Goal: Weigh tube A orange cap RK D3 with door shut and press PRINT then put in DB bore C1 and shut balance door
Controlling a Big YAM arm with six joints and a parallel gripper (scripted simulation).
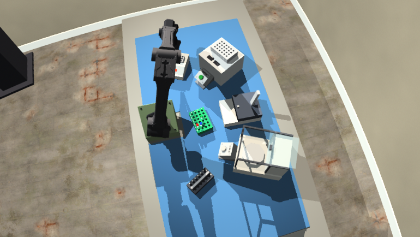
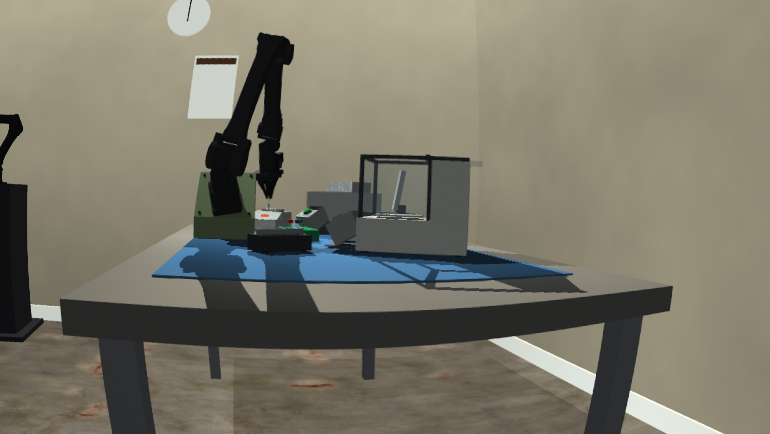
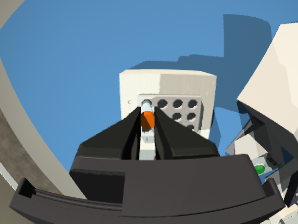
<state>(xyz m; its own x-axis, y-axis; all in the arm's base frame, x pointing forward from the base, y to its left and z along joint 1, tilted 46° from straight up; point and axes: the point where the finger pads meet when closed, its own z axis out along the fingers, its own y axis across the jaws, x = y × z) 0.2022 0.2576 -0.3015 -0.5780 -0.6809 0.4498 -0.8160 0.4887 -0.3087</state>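
My gripper (image 2: 268, 196) (image 3: 147, 112) is shut on tube A (image 3: 148, 120) by its orange cap, above the dry block (image 1: 181, 73) (image 2: 273, 219) (image 3: 134, 85). The clear tube points down at the block's far-left bore, C1; whether its tip is inside the bore I cannot tell. In the top view the arm hides the gripper and part of the block. The balance (image 1: 258, 173) (image 2: 412, 237) has its door pane (image 1: 284, 147) slid back, open. Its pan (image 1: 256, 149) bears nothing visible. The PRINT key (image 1: 223, 148) is on the sloping front. No lit green lamp shows.
The green tube rack (image 1: 204, 123) holds a red-capped tube (image 1: 197, 125) and a blue-capped tube (image 1: 201, 123). The mixer (image 1: 227, 77), with a green button, stands close right of the dry block. The spectrophotometer (image 1: 246, 108) has its lid raised. The magnet block (image 1: 200, 179) stands apart.
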